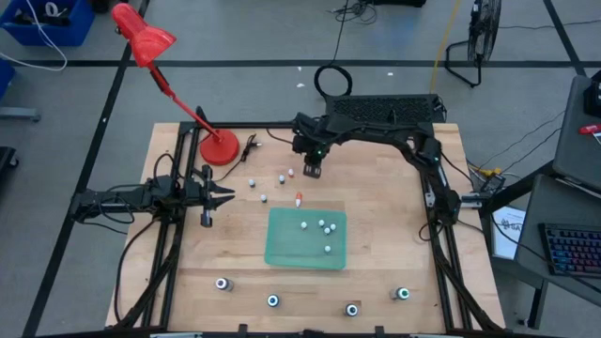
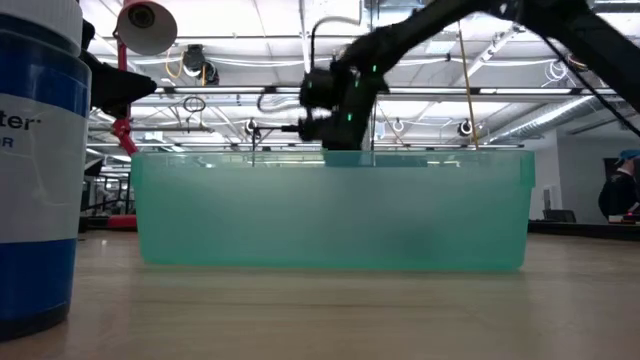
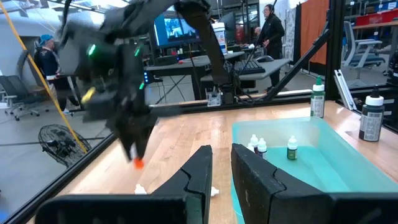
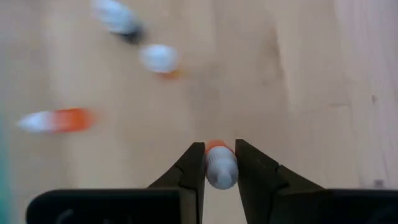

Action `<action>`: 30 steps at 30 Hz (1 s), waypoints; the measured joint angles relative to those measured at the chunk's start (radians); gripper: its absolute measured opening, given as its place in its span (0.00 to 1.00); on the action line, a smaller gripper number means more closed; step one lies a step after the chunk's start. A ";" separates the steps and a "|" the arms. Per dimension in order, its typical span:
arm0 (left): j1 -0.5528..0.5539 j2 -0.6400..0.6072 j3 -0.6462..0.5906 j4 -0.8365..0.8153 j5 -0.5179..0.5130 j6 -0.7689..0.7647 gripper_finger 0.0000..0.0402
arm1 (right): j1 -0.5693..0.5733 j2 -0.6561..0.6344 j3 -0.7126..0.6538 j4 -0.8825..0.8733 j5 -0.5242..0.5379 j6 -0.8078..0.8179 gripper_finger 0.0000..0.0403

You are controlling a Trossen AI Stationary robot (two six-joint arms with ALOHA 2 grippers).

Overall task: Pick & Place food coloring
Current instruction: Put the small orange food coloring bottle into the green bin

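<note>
The right gripper is pinched on 1 small white-capped orange food coloring bottle, which lies between the fingertips with its long axis running straight out along the fingers, cap end back. In the high view this gripper is above the table's far middle, and the green tray lies toward the near edge from it, so the carry appears to run that way. The left gripper, slightly open and empty, waits at the table's left, well apart.
</note>
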 joint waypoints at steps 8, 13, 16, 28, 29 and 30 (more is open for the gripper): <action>0.000 0.000 0.000 0.000 0.000 0.000 0.17 | 0.259 -0.183 0.000 -0.078 0.008 0.078 0.14; 0.000 0.000 0.000 0.000 0.000 0.000 0.17 | 0.476 -0.199 -0.001 -0.091 0.137 0.106 0.14; 0.000 0.000 0.000 0.000 0.000 0.000 0.17 | 0.573 -0.188 -0.032 -0.078 0.199 0.106 0.14; 0.000 0.000 0.000 0.000 0.000 0.000 0.17 | 0.644 -0.182 -0.295 0.191 0.212 0.158 0.14; 0.000 0.000 0.000 -0.001 0.000 0.000 0.17 | 0.641 -0.182 -0.311 0.208 0.199 0.160 0.14; 0.000 0.000 0.000 0.000 0.000 0.000 0.17 | 0.638 -0.183 -0.324 0.219 0.187 0.162 0.14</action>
